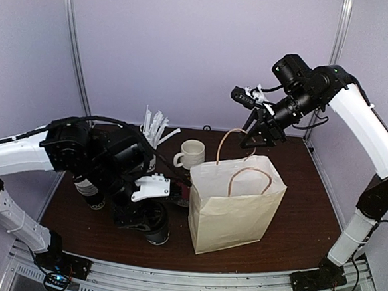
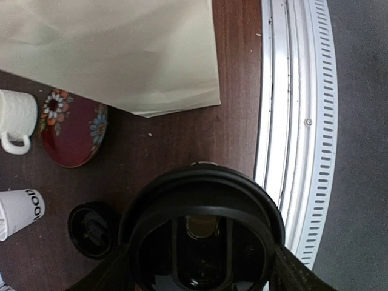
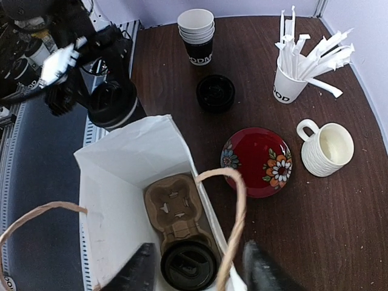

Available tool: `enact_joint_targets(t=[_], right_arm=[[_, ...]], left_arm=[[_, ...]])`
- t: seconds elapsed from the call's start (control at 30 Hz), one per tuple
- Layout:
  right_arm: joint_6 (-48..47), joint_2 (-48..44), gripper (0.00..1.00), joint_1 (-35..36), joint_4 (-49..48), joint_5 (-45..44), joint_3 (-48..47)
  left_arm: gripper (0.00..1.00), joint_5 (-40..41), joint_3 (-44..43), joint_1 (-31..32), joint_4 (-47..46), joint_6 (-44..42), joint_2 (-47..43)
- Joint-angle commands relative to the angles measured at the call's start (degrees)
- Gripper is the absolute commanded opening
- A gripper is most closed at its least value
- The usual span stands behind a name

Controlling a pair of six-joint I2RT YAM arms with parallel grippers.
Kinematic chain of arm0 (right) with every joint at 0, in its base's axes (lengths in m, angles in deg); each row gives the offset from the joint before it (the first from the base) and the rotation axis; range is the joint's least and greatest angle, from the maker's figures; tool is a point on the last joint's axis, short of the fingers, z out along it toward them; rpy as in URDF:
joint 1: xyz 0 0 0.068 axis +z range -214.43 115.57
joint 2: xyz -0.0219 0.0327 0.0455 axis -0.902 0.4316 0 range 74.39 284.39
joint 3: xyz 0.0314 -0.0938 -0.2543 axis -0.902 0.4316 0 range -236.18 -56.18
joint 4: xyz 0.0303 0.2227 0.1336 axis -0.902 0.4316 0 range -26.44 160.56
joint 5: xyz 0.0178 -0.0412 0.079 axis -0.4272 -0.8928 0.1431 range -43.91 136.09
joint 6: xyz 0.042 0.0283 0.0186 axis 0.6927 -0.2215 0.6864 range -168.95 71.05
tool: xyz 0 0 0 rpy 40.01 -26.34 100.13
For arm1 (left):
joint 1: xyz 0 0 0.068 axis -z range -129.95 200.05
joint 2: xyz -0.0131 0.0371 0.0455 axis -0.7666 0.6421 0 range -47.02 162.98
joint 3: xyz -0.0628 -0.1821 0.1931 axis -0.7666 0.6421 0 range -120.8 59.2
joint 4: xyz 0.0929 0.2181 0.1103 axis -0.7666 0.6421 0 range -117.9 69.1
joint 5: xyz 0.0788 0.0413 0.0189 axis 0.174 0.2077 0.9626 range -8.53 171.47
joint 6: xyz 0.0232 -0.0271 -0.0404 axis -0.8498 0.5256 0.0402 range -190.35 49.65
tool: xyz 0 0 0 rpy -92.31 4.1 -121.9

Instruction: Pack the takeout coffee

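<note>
Left wrist: black cup [image 2: 203, 200] by table [image 2: 182, 145] edge (bag [image 2: 109, 54] near)

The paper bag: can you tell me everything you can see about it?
The paper bag is cream, creased paper with two brown twisted-cord handles. It stands upright on the dark brown table, its mouth open. Inside sits a brown cardboard cup carrier with one black lidded coffee cup in one slot; the slot beside it is empty. The right gripper hovers at the far handle, a finger either side, not pinching it.
</note>
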Motion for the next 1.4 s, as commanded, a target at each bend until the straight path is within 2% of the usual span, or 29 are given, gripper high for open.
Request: enact_joint_targets(t=[0.0, 0.03, 0.13, 0.4, 0.63, 0.77, 0.93, 1.1, 1.37], right_arm=[[4.9, 4.8, 0.23, 0.3, -1.5, -1.8, -5.6], [5.0, 5.0, 0.14, 0.1, -0.8, -1.9, -6.4], [4.6, 3.3, 0.00, -1.3, 0.6, -3.2, -6.0], [5.0, -6.3, 0.00, -8.3, -1.6, -9.4, -0.4], [5.8, -9.0, 0.00, -9.7, -4.3, -11.8, 4.0], [6.4, -11.4, 0.00, -9.7, -7.2, -9.0, 12.2], [5.2, -14.8, 0.00, -9.4, -5.7, -1.9, 19.2], [1.5, -19.3, 0.00, -7.1, -0.3, 4.6, 20.4], [-1.0, -20.5, 0.02, -3.1, 5.5, 7.8, 22.9]], left_arm=[[0.70, 6.1, -9.0, -0.1, 6.0, 1.3, -3.9], [0.70, 6.7, -11.1, -0.1, 6.8, 1.3, -4.1], [0.70, 7.8, -16.6, -0.1, 8.0, 1.0, -4.6], [0.71, 9.6, -17.4, -0.1, 3.2, -2.6, -6.3], [0.71, 10.0, -20.0, -0.1, -1.3, -5.7, -3.8], [0.71, 10.7, -20.3, -0.1, -6.1, -7.4, -3.2], [0.70, 9.1, -20.4, -0.1, -14.1, -10.9, -2.7], [0.70, 6.6, -19.9, 0.0, -20.6, -16.1, -1.9], [0.67, 2.9, -18.1, 4.1, -25.4, -19.9, 1.3]])
